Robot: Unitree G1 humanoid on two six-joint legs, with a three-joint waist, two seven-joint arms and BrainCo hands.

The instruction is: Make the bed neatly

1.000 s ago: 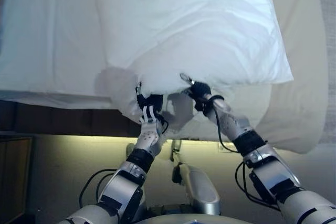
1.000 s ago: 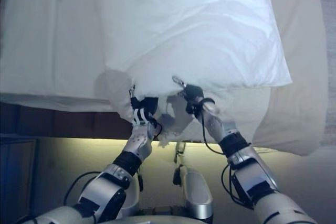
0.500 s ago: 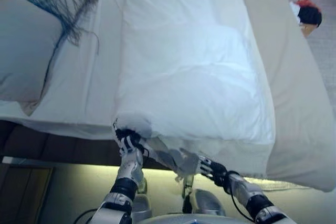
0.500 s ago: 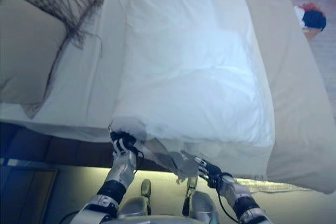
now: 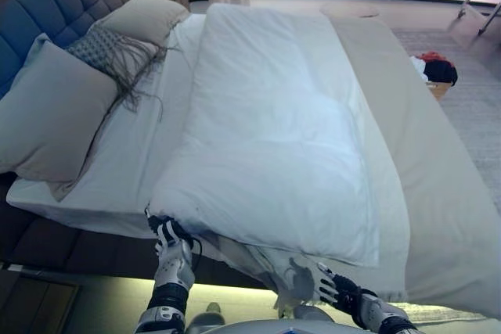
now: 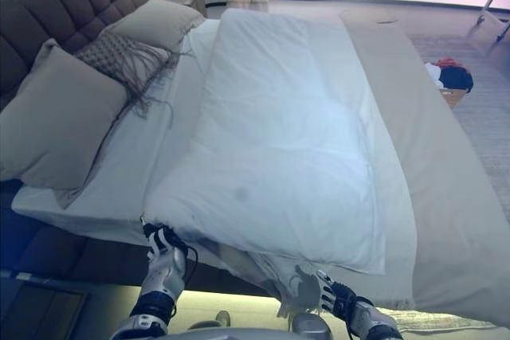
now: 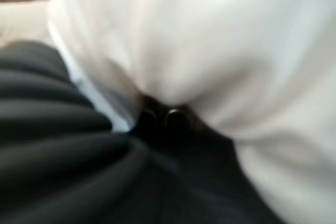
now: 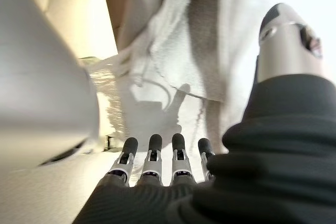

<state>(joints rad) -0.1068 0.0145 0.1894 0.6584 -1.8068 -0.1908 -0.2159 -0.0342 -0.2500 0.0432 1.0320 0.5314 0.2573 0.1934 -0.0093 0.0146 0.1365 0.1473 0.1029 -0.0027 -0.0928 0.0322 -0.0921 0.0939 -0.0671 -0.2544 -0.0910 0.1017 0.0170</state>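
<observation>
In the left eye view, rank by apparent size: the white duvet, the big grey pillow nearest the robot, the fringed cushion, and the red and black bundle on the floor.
1. White duvet
2. Grey pillow
3. Fringed cushion
4. Red and black bundle, though it lies farther from the camera.

both eye views look down from the head at the bed's [image 5: 438, 193] near edge and across its width to the far side; they share nearly all of the scene. left wrist view: very close, facing white duvet [image 7: 210, 35] cloth. right wrist view: close, facing past its own fingers [image 8: 152, 153] to hanging cloth below the bed edge.
</observation>
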